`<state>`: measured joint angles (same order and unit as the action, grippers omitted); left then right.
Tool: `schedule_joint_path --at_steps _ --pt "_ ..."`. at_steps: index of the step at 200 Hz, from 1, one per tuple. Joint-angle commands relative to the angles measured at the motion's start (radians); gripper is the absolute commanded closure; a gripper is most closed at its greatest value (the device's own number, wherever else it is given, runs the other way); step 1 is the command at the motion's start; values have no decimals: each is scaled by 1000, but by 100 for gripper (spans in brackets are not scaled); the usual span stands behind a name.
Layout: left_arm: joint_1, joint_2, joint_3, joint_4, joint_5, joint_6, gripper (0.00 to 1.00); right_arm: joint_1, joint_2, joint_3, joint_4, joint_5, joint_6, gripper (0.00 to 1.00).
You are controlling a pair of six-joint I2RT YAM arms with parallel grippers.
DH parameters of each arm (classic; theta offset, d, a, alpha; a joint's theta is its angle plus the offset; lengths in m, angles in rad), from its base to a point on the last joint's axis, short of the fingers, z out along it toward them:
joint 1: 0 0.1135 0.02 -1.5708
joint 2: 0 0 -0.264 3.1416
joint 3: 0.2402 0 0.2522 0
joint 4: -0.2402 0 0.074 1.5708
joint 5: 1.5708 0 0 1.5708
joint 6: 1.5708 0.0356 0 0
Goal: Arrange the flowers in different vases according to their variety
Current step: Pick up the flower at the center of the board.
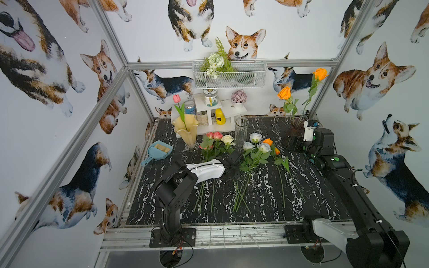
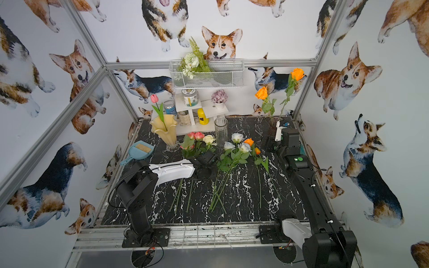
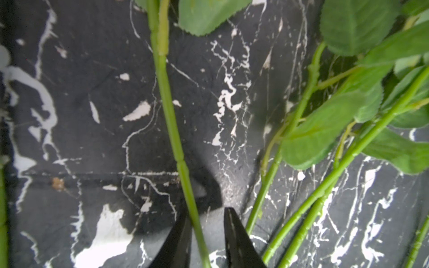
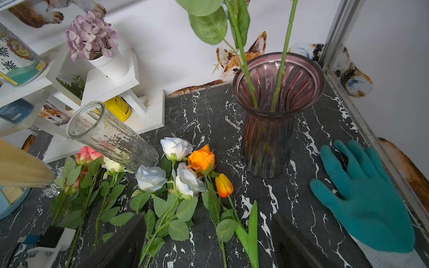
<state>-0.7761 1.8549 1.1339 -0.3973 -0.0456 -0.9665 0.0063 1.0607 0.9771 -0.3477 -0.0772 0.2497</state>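
Left gripper (image 3: 207, 215) straddles a stem (image 3: 169, 111) on the table (image 3: 81, 139), jaws narrow, not yet pinching it; right gripper (image 4: 207, 218) is spread wide, empty, near the purple vase (image 4: 267, 143).

Black marbled table (image 1: 267, 197): loose flowers (image 1: 255, 137) lie flat across the middle, stems toward the near edge. Along the back stand a yellow vase (image 1: 186, 132), a clear vase (image 1: 241, 131), a purple vase (image 4: 267, 143) and a white shelf (image 1: 224, 121). Blue dustpan (image 1: 159, 150) far left, teal glove (image 4: 364, 197) near the purple vase.
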Motion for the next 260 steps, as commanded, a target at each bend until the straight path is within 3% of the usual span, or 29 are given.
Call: schedule_joint_path --at_steps 1,48,91,125,188,221,260 --pt "-5 5 2 -33 -1 8 73 1 -3 0 -4 -3 0 11" --pt "-12 21 -8 -22 1 3 100 1 -7 -20 3 -11 9 11" --pt "-13 -28 -22 -38 -56 3 100 0 -32 -58 9 -59 32 11" --pt "-14 -161 -56 -57 -160 9 100 22 -74 -124 28 -168 48 12" --pt "-11 -533 -201 181 -219 165 100 231 -147 -256 149 -291 55 15" --pt "24 -630 -209 283 -141 255 100 349 -168 -327 287 -367 81 17" --pt "84 -688 -238 414 8 328 100 556 -112 -334 432 -328 99 19"
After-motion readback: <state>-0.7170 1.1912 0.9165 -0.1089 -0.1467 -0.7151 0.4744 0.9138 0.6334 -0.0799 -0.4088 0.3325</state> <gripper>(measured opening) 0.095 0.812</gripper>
